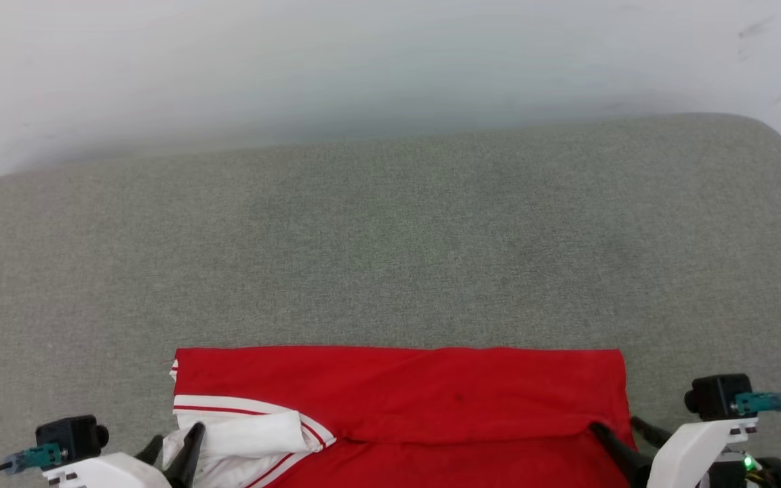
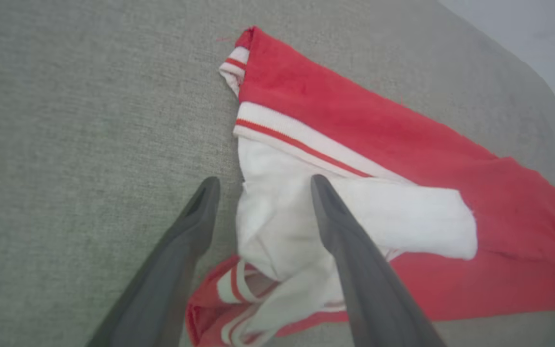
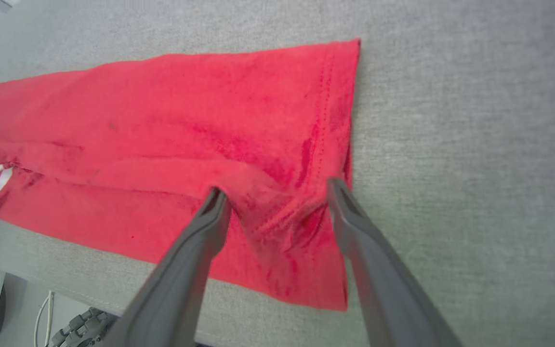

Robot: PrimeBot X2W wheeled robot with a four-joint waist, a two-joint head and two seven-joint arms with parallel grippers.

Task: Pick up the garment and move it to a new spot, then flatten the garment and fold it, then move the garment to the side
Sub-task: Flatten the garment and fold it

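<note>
Here the right gripper (image 3: 276, 190) straddles the garment (image 3: 186, 111), spread wide.

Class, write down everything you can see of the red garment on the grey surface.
The garment is red knit-looking cloth, folded into a long band with a straight far edge, lying on the grey fabric surface. At its left end a crumpled white sleeve with red-and-white striped trim lies on top. The open left hand straddles that sleeve's edge; the open right hand straddles a bunched ridge by the stitched hem.
</note>
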